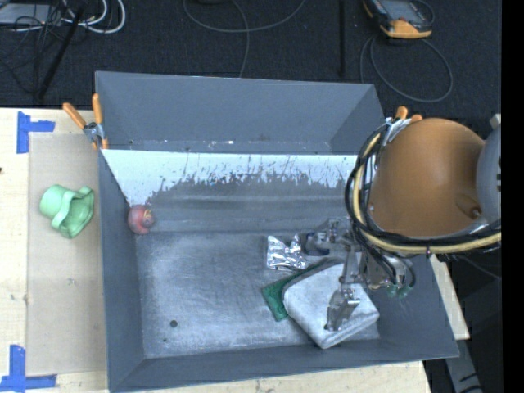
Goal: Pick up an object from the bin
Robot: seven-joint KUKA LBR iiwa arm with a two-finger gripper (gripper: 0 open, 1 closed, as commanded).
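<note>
Jaws: low over grey pad (307, 305) w/ green edge, front-right of bin (205, 293). Opening and grip: cannot tell. Crumpled foil (285, 254) just behind pad. Small pink ball (141, 218) at left wall, well apart.

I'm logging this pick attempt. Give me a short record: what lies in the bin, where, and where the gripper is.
container: grey metal bin
gripper: at the near right of the bin, over the grey pad; whether it touches the pad cannot be told
grey pad: flat, lying on the floor at the near right
green piece: sticking out at the pad's left edge
silver foil: crumpled, just behind the pad
red ball: small, alone at the floor's far left
</note>
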